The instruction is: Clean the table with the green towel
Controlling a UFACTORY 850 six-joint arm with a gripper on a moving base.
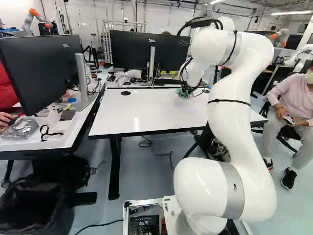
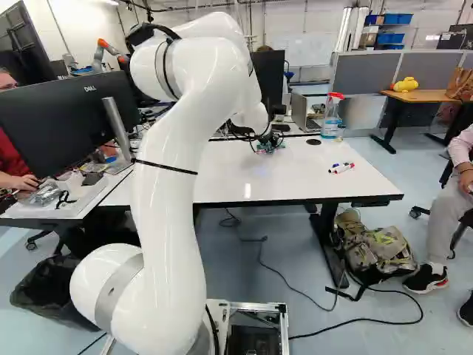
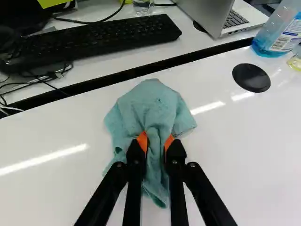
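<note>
Left to right, right base view. Black monitor [image 2: 66, 111] and cluttered white side desk [image 2: 77, 207] at the left; not part of the wipe by the look of it. White jointed arm [image 2: 177, 148] next, reaching over the white desk with black edging [image 2: 251, 185] to its far side.

Black gripper with orange pads [image 3: 155, 142] is clamped on the teal-green cloth towel [image 3: 150, 106], fabric bunched between the pads, loose folds spreading ahead and trailing below. Towel is at the desk's far side, near the dark gap; how firmly it presses on the top, can't tell. Black keyboard [image 3: 94, 40] sits across that gap.

Step in hand, judged: wiping, stage unclear. To do it well: keep the grip, press lightly so cloth, not fingertips, meets the surface, and sweep in long overlapping strokes from far edge to near edge. Keep strokes on this side of the gap, else cloth may snag or drag the keyboard's cables.

Further right: flat black round disc [image 3: 251, 77], probably a cable cover; pass over it gently, a fold could catch. Clear spray bottle with blue liquid and red top [image 2: 332, 117] stands beyond; tippable, steer around. Capped marker pens [image 2: 341, 168] lie nearer the right end; likely to roll if brushed, so go round or shift them first.
</note>
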